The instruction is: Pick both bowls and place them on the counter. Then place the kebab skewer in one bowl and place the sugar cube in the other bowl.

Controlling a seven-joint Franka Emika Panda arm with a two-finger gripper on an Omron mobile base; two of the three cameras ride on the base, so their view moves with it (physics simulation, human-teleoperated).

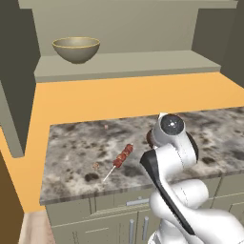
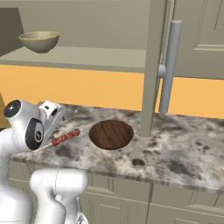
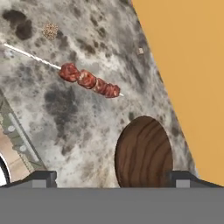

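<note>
Table (image 2: 183, 148): speckled stone slab, front edge just before arm; orange surface behind. Brown bowl (image 2: 111, 134): on table, mid-slab, open stone to its right. Skewer (image 1: 120, 159): flat on table, left of brown bowl, apart from it. Sugar cube (image 3: 141, 51): near table's rear edge. Beige bowl (image 1: 76, 49): on shelf (image 1: 143, 64). Tool (image 3: 111, 177): over brown bowl, jaws wide, holding nothing. Arm: folded, hand pointing down.

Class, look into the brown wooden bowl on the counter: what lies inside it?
Nothing lies inside the brown wooden bowl: only its wood-grained bottom shows. The kebab skewer lies beside it on the counter, apart from it. The counter patch under the bowl is covered.
</note>
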